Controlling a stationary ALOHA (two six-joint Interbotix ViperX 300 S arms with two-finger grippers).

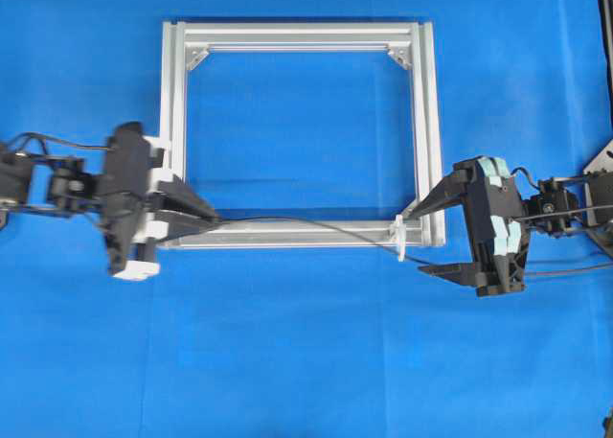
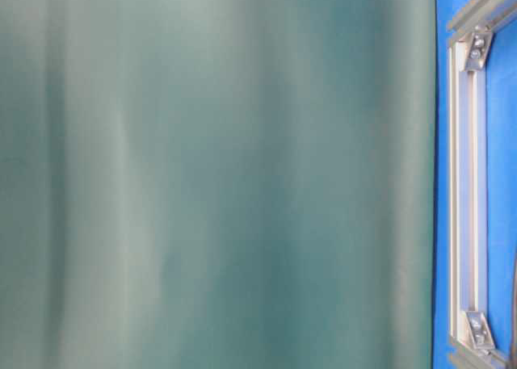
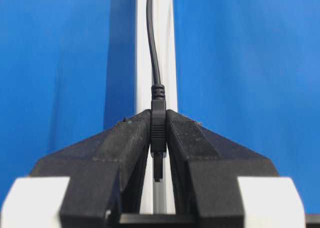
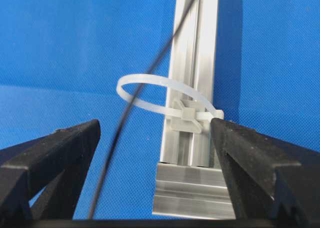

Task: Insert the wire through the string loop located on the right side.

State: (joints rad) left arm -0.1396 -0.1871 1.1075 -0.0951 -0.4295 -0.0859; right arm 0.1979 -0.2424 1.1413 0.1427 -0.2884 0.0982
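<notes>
- While the wire (image 3: 158, 133) is clamped at its plug by the left gripper (image 1: 196, 215), its length is run ahead along the frame bar (image 1: 306, 231).
- Between the spread jaws of the right gripper (image 4: 155, 133), the string loop (image 4: 150, 91) is seen with the wire passed through it.

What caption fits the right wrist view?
Wire passes through the loop on the frame, between the open right gripper fingers.

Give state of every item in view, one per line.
left hand: shut on the wire's plug end
right hand: open, straddling the frame corner
wire: passes through the string loop
string loop: intact, tied onto the frame
frame: flat on the table, closed square
</notes>
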